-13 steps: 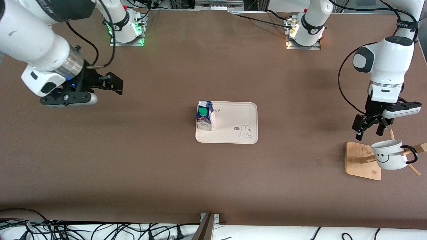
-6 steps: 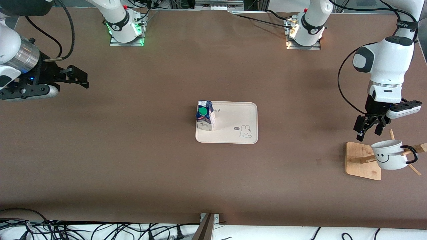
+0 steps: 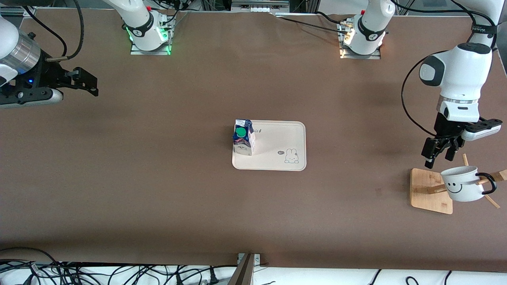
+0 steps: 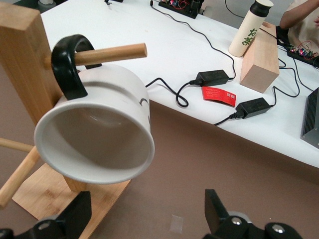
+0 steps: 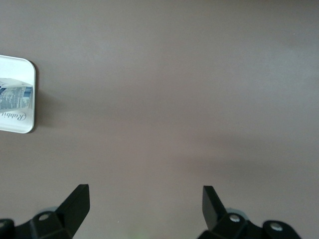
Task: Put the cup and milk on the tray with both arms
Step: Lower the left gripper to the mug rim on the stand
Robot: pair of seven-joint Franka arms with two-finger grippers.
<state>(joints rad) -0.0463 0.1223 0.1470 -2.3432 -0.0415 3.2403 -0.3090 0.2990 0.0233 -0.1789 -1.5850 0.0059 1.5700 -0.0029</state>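
Observation:
The milk (image 3: 243, 138) stands upright, green cap up, on the cream tray (image 3: 277, 158), at the tray's edge toward the right arm's end. The white smiley cup (image 3: 461, 183) hangs by its black handle on a peg of the wooden rack (image 3: 429, 194). My left gripper (image 3: 438, 158) hovers open well above the rack's base, close to the cup. In the left wrist view the cup (image 4: 94, 134) shows its mouth, apart from the open left gripper (image 4: 147, 219). My right gripper (image 3: 88, 82) is open with nothing in it, over bare table far toward the right arm's end. The right wrist view shows the right gripper (image 5: 144, 199) and the tray's corner (image 5: 20, 69).
The rack's wooden post (image 4: 20, 64) and pegs (image 4: 114, 52) stick out around the cup. The table edge toward the left arm's end lies close to the rack. Cables (image 3: 99, 273) run along the front edge, off the brown surface.
The right arm has drawn back from the tray toward its own end of the table, gripper still open. The left gripper has barely shifted near the cup.

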